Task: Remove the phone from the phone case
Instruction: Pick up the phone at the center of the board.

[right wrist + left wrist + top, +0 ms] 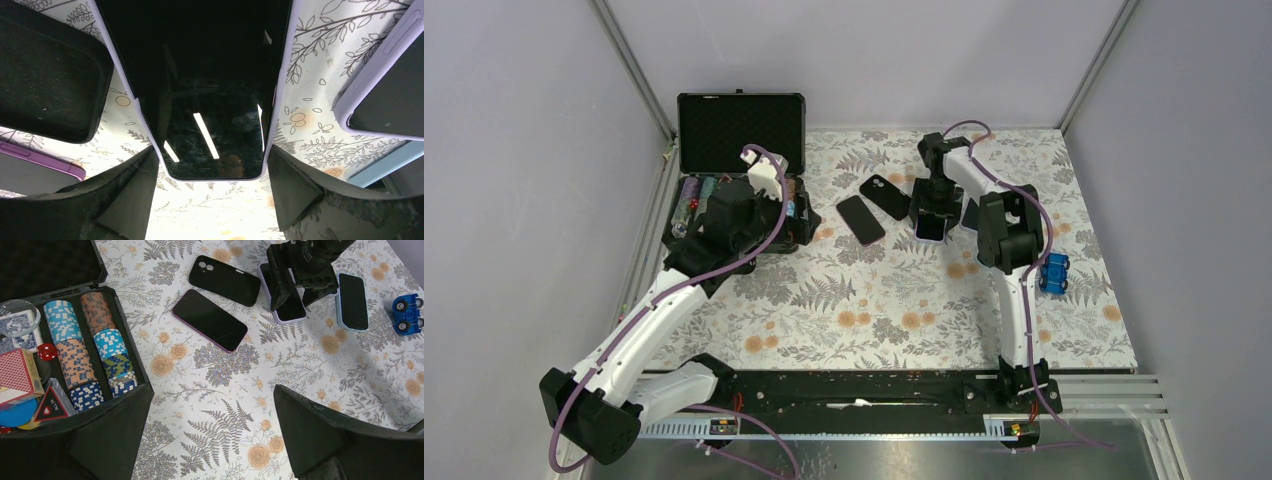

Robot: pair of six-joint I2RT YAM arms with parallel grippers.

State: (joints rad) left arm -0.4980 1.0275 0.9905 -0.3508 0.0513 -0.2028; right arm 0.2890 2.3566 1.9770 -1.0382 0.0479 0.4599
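Four phones lie on the worktop [874,310], a flat surface under a floral cloth. Three of them are cased, and there is one empty case.

The right hand [211,157] stands over the phone [215,100], a glossy black slab with rounded corners that mirrors strip lights. It sits in its case [129,90], a thin lilac rim, flat on the cloth directly beneath the hand. The two dark, rough-faced fingers [125,200] straddle it, one at each long side, right at the rim. I cannot tell whether they pinch it yet.

Just left of that hand lies the black case [225,280], matte with a camera cut-out and a fuzzy lining. Farther left is the purple phone [210,320], face up and bare. Just right of the hand is the blue-cased phone [352,301]. One blue toy car [407,314] sits well to the right.

The left hand [212,395] is spread wide with nothing between its fingers, high above the worktop. To its left is one open black box [742,135] with a foam lid. The box holds four rows of ridged round chips [75,355] in blue, brown and tan. It also holds red dice [46,351] and two card packs [17,375], one red and one blue.
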